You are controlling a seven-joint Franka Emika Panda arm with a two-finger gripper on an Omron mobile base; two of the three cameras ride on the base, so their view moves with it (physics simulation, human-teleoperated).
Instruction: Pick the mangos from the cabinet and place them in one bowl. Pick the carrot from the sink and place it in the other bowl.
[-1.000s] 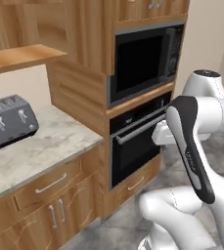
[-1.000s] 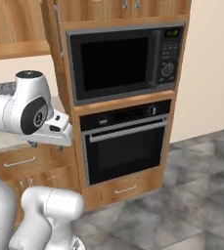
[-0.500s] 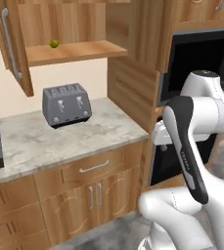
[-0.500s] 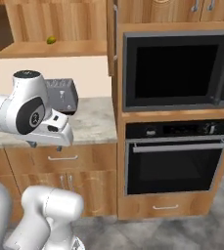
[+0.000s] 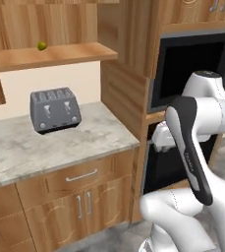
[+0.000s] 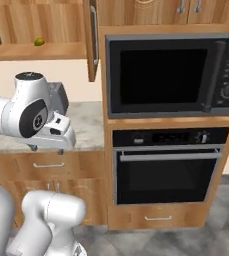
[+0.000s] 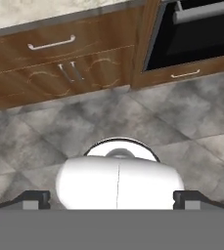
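One small oval yellow-green mango [image 5: 42, 46] lay on the plank shelf of the tall warm-brown wooden cabinet [image 5: 50, 54], high above the desk and well apart from the gripper [image 7: 111, 199]. In the hand view the gripper pointed down at the floor, its two small dark fingertips [image 7: 35, 199] spread to the far sides, jaws wide apart and holding nothing. From the right base view the same mango [image 6: 38, 42] sat near the back of the shelf, with the cabinet's open door and its long vertical silver bar handle [image 6: 93, 35] hanging just beside the shelf's end.

Below the shelf stood a boxy dark grey four-slot toaster [image 5: 54, 109] on the mottled pale stone desk [image 5: 60, 142]. Wood-grain drawers and doors with short silver pulls [image 5: 81, 175] ran under the desk. To the right rose a wooden column holding a glossy black microwave [image 6: 168, 75] above a black built-in oven with a silver bar handle [image 6: 168, 167]. The floor was grey stone tile [image 7: 133, 117].
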